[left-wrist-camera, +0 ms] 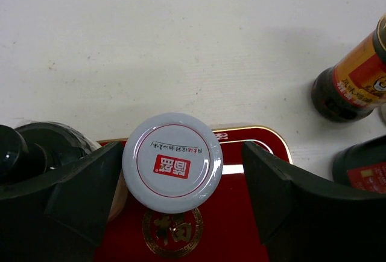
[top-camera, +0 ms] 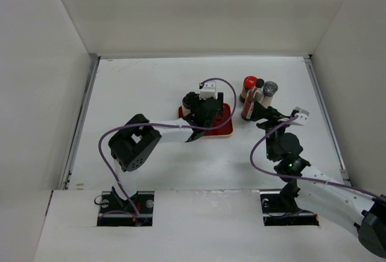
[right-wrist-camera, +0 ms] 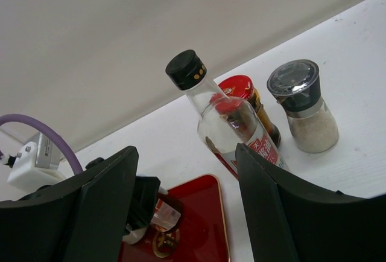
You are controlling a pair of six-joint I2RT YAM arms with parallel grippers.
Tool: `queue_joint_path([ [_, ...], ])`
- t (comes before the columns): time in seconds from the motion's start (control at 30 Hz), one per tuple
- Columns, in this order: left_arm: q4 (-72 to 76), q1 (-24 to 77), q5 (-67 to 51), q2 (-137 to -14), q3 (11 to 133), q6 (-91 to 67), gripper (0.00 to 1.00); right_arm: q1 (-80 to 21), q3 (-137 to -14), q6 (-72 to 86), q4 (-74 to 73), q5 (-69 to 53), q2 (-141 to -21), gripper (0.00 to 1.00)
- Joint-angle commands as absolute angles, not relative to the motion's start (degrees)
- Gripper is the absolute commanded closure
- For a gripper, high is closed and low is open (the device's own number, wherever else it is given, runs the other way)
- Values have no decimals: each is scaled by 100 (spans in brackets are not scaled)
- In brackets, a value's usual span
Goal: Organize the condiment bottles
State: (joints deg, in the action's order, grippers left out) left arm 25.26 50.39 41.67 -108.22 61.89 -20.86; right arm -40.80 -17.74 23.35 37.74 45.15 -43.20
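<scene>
The pale-lidded jar (left-wrist-camera: pixel 172 162) stands on the flat red tray (left-wrist-camera: pixel 241 214), between the spread fingers of my left gripper (left-wrist-camera: pixel 181 153). The left finger is at the lid's edge and the right finger stands apart from it. The black-capped white bottle (left-wrist-camera: pixel 36 147) is just left of the jar, at the tray's left end (top-camera: pixel 190 101). To the right of the tray stand the tall slim dark-sauce bottle (right-wrist-camera: pixel 223 117), the red-lidded dark jar (right-wrist-camera: pixel 238 87) and the grey-topped shaker (right-wrist-camera: pixel 304 108). My right gripper (right-wrist-camera: pixel 186 153) is open and empty, just in front of the tall bottle (top-camera: pixel 248 106).
The red tray (top-camera: pixel 224 128) lies mid-table with my left arm (top-camera: pixel 139 141) reaching over it. White walls close the table on the left, back and right. The three right-hand bottles stand close together off the tray.
</scene>
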Motion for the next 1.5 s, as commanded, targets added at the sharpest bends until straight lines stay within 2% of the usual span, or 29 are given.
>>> queue_joint_path([
  [0.0, 3050, 5110, 4237, -10415, 6319, -2039, 19, -4012, -1881, 2373, 3885, 4456, -4298, 28],
  [0.07, 3050, 5128, 4219, -10328, 6363, -2030, 16, -4038, -1924, 2373, 3719, 4412, -4105, 30],
  [0.1, 3050, 5128, 4227, -10284, 6381, -2030, 15, -4038, -1960, 2373, 3639, 4412, -4061, 35],
  [0.23, 3067, 5163, 4245, -10064, 6390, -2030, 14, -4038, -2275, 2338, 3105, 4368, -3982, 64],
  [0.27, 3076, 5207, 4236, -10003, 6416, -2030, 14, -4038, -2407, 2338, 2885, 4368, -3921, 68],
  [0.33, 3111, 5295, 4210, -9862, 6434, -2022, 14, -4038, -2723, 2294, 2446, 4342, -3867, 71],
  [0.43, 3269, 5444, 4070, -9581, 6425, -2013, 19, -3986, -3443, 2084, 1524, 4149, -3989, 64],
  [0.47, 3330, 5479, 3948, -9476, 6407, -2004, 22, -3916, -3680, 2022, 1268, 4070, -4112, 57],
  [0.5, 3357, 5506, 3833, -9388, 6381, -1995, 26, -3846, -3926, 1961, 1005, 3974, -4279, 46],
  [0.53, 3410, 5532, 3675, -9256, 6329, -1995, 33, -3758, -4155, 1838, 767, 3868, -4454, 36],
  [0.6, 3515, 5559, 3525, -8931, 6118, -2030, 53, -3600, -4463, 1776, 450, 3754, -4771, 20],
  [0.67, 3655, 5542, 3472, -8466, 5706, -2074, 67, -3512, -4710, 1714, 221, 3613, -5061, 14],
  [0.77, 3735, 5436, 3480, -7579, 4916, -2162, 75, -3354, -4983, 1635, 44, 3419, -5422, 8],
  [0.9, 3683, 5383, 3524, -6217, 3633, -2495, 74, -2888, -5247, 1529, -27, 3419, -5853, 6],
  [1.13, 3322, 5295, 4174, -4484, 1971, -2698, 63, -2387, -5458, 1485, 17, 2927, -6494, 5],
  [1.37, 3559, 5312, 5017, -4096, 1003, -2803, 42, -2368, -5502, 1476, 430, 2699, -6776, 15],
  [1.47, 3945, 5269, 5264, -4341, 739, -2830, 31, -2325, -5546, 1459, 492, 2663, -6925, 29],
])
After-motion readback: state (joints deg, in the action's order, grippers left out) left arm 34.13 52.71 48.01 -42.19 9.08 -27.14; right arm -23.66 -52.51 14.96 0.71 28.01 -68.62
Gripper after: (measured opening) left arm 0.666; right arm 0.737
